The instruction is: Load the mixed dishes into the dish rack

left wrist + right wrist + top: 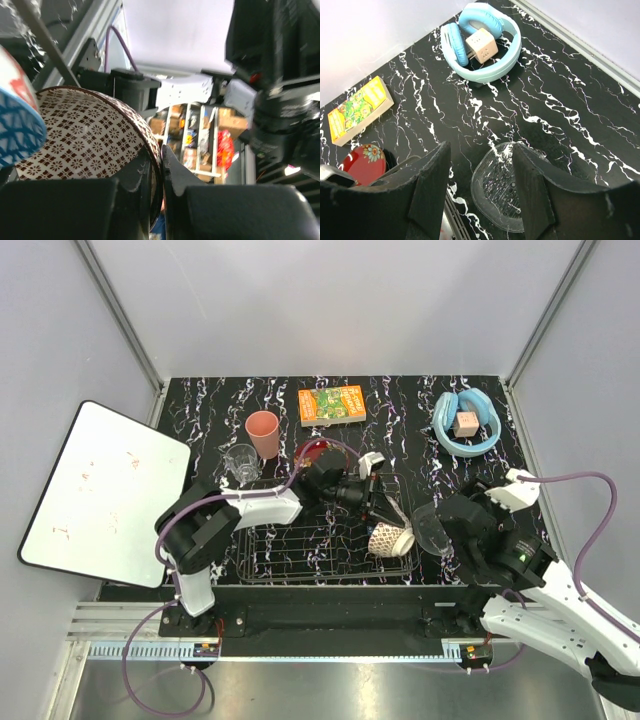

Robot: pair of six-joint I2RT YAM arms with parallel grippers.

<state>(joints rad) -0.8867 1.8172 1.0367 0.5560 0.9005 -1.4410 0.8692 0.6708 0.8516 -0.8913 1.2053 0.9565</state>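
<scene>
My left gripper (383, 512) reaches over the dark wire dish rack (300, 558), shut on the rim of the beige patterned bowl (391, 538), which stands on edge at the rack's right end. In the left wrist view the fingers (162, 167) pinch that bowl's (85, 135) rim, and the blue patterned bowl (15, 125) sits right beside it. My right gripper (480, 150) is open above the clear glass bowl (507, 190), which lies on the table right of the rack (430, 528). The pink cup (263, 432), glass tumbler (242, 462) and red bowl (315, 452) stand behind the rack.
An orange-green box (332, 404) and light-blue headphones (466, 422) around a small cube lie at the back. A white board (100, 490) leans at the left. Grey walls enclose the black marbled table (400, 400).
</scene>
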